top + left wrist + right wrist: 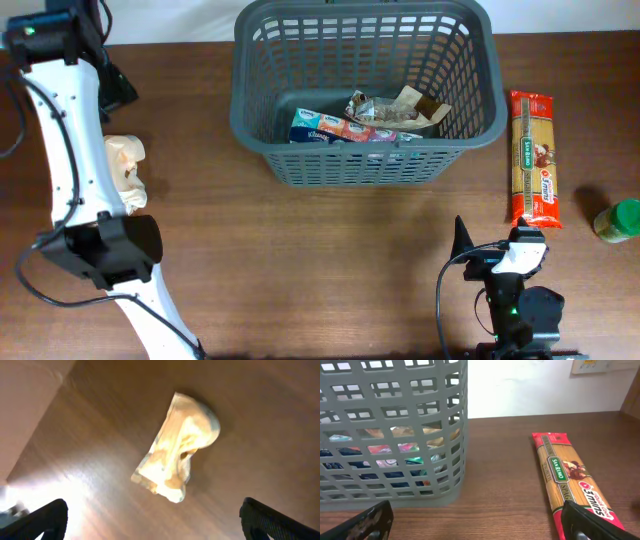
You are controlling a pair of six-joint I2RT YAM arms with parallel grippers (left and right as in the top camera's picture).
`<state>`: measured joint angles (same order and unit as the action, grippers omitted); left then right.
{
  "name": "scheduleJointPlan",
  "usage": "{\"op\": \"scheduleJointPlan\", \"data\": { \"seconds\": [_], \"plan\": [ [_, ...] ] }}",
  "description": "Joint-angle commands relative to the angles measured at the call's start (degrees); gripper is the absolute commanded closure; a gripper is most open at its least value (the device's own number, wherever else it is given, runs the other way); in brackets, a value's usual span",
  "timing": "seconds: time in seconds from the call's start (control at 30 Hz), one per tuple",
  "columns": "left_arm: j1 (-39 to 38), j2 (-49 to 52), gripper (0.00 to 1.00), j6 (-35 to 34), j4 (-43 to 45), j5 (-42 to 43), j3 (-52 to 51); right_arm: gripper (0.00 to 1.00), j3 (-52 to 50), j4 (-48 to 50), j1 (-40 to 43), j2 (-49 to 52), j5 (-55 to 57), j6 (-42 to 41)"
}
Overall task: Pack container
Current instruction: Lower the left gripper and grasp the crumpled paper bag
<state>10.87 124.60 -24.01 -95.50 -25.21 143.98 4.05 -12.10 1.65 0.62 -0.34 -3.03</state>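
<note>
The dark grey container (365, 165) stands at the back centre and holds tissue packs (335, 128) and a crumpled brown bag (400, 108). In the right wrist view its lattice wall (395, 425) is on the left. A cream snack bag (125, 160) lies at the left, and in the left wrist view (177, 450) it lies on the wood. My left gripper (115, 92) hovers over it, open and empty (160, 527). My right gripper (495, 240) is open and empty (477, 525) near the front edge. A spaghetti pack (533, 158) lies right of the container (570, 480).
A green-lidded jar (620, 220) stands at the far right edge. The left arm (70, 150) runs along the left side of the wooden table (300, 260). A pale wall (545, 385) rises behind the table.
</note>
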Motion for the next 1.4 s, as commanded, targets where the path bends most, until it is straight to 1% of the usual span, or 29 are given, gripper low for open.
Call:
{"op": "scheduleJointPlan", "data": {
  "seconds": [0.0,0.1,0.27,0.37,0.57,0.7,0.77,0.9,0.97,1.1,1.27,1.37],
  "plan": [
    [0.85,-0.85,0.01,3.5,3.32,0.61,-9.25,0.01,-0.42,-0.09,-0.52,-0.44,-0.55,-0.2],
    [1.27,-0.85,0.01,6.82,7.76,1.42,-16.92,0.01,-0.42,-0.07,-0.52,-0.44,-0.55,-0.2],
    [1.95,-0.85,0.01,15.17,18.23,9.62,-28.68,0.01,-0.42,-0.07,-0.52,-0.44,-0.55,-0.2],
    [2.47,-0.85,0.01,17.27,23.41,9.6,-35.21,0.01,-0.42,-0.09,-0.52,-0.42,-0.55,-0.2],
    [4.9,-0.85,0.01,21.33,30.23,10.05,-43.78,0.01,-0.42,-0.09,-0.52,-0.42,-0.55,-0.2],
    [8.31,-0.85,0.01,22.1,33.07,10.88,-47.56,0.01,-0.42,-0.09,-0.52,-0.42,-0.55,-0.2],
    [9.81,-0.87,0.01,24.06,35.01,14.29,-48.22,0.01,-0.42,-0.09,-0.52,-0.44,-0.55,-0.2],
    [12.63,-0.85,0.01,29.11,38.66,23.87,-48.28,0.01,-0.42,-0.07,-0.52,-0.42,-0.55,-0.22],
    [13.46,-0.85,0.01,31.43,40.54,26.29,-48.28,0.01,-0.42,-0.07,-0.52,-0.42,-0.55,-0.2],
    [14.47,-0.85,0.01,34.47,42.23,26.53,-48.3,0.01,-0.42,-0.07,-0.52,-0.44,-0.55,-0.2],
    [14.82,-0.42,0.01,34.84,43.74,26.53,-48.65,0.01,-0.42,-0.09,-0.52,-0.42,-0.55,-0.2],
    [14.8,0.42,0.01,34.84,45.2,26.51,-50.97,0.01,-0.42,-0.09,-0.52,-0.42,-0.55,-0.2]
  ]
}}
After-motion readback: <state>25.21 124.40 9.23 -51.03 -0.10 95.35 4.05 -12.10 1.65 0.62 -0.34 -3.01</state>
